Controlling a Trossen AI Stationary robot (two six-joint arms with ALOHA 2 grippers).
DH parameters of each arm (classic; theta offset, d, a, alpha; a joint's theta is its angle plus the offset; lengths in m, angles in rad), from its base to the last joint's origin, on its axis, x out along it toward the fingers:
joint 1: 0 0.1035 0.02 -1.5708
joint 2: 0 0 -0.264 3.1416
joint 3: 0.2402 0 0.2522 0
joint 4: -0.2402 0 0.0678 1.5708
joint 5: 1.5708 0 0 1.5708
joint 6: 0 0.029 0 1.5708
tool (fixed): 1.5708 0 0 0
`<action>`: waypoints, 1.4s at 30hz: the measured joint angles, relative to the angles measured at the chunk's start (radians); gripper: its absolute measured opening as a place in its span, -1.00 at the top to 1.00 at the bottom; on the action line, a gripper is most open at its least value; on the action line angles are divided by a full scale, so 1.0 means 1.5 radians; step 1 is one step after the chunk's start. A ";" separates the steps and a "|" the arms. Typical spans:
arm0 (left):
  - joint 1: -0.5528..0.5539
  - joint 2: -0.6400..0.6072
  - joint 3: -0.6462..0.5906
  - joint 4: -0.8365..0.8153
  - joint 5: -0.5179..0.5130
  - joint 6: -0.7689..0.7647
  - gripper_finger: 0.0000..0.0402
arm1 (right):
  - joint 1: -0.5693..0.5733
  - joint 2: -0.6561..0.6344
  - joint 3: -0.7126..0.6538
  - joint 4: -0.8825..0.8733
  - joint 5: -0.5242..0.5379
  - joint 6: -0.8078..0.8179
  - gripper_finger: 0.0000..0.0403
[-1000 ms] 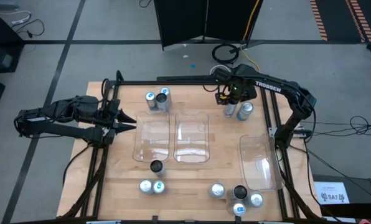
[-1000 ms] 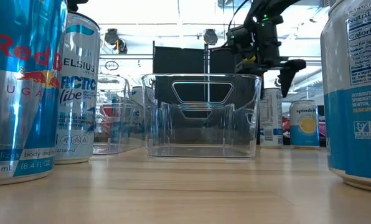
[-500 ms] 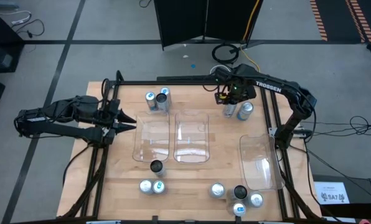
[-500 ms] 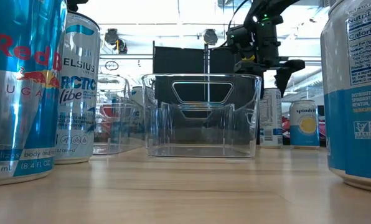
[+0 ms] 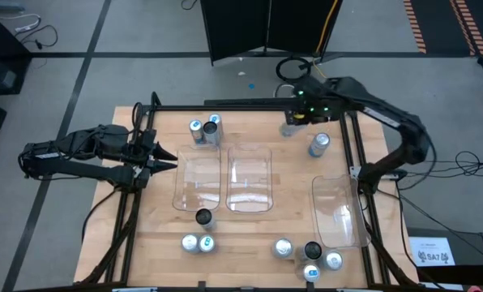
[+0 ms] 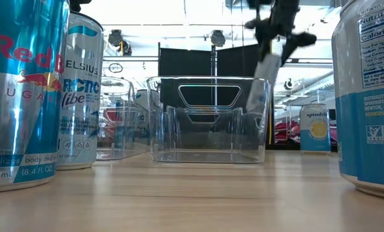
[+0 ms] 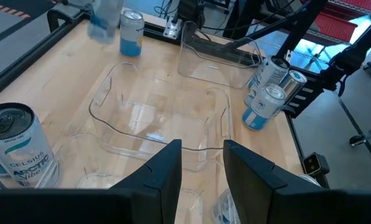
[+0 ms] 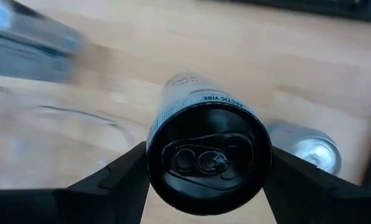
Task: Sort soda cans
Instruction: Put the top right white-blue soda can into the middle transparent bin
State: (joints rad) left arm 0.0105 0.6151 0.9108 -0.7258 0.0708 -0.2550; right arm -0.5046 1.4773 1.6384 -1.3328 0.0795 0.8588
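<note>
My right gripper [image 5: 295, 120] is over the table's far right part, shut on a slim silver can with a black top [image 8: 209, 158]. The can [image 6: 261, 74] hangs tilted, high above the wood. A short can [image 5: 319, 144] stands on its base on the table next to that spot. Three cans [image 5: 205, 130] stand at the far left, and several more [image 5: 310, 253] stand along the near edge. My left gripper [image 5: 167, 159] waits open at the table's left edge, its fingers apart [image 7: 201, 165]. My right gripper pinches the can's upper wall just below the black top [image 8: 173, 124] between its two fingers [image 8: 120, 174]. They come from above, one on each side. The can is lifted clear and hangs slanted below the fingers [image 6: 279, 35].
Three clear plastic trays lie on the wood: two side by side in the middle [image 5: 194, 195] [image 5: 250, 195] and one at the right edge [image 5: 337, 231]. A black frame rail [image 5: 225, 106] runs along the far edge. Tall cans [image 6: 24, 96] stand close to the low camera.
My right gripper closed on the black-topped can standing at the far right and raised it off the table. It swung a little toward the far edge and tipped, so the can now hangs slanted in the air. The short can beside it stayed put.
</note>
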 joint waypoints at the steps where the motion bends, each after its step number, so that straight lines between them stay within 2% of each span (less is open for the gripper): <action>1: 0.000 0.000 0.000 0.000 0.000 0.000 0.36 | 0.006 -0.009 0.013 0.003 0.000 -0.001 -0.25; 10: 0.000 0.000 0.000 0.000 0.000 0.000 0.36 | 0.107 -0.042 0.083 0.055 -0.003 0.006 -0.26; 17: 0.000 0.000 0.000 0.000 0.000 0.001 0.36 | 0.199 -0.003 0.083 0.122 -0.002 0.029 -0.26; 22: 0.000 0.000 0.000 0.000 0.000 0.001 0.36 | 0.238 0.040 0.083 0.178 -0.005 0.031 -0.25; 36: 0.000 0.000 0.000 0.000 0.000 0.002 0.36 | 0.251 0.125 0.083 0.204 -0.076 0.043 -0.23; 42: 0.000 0.000 0.000 0.000 0.000 0.005 0.36 | 0.251 0.173 0.123 0.183 -0.092 0.043 -0.23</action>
State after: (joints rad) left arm 0.0105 0.6151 0.9108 -0.7254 0.0711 -0.2470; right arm -0.1284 1.7370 1.8227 -1.0590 -0.0581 0.9236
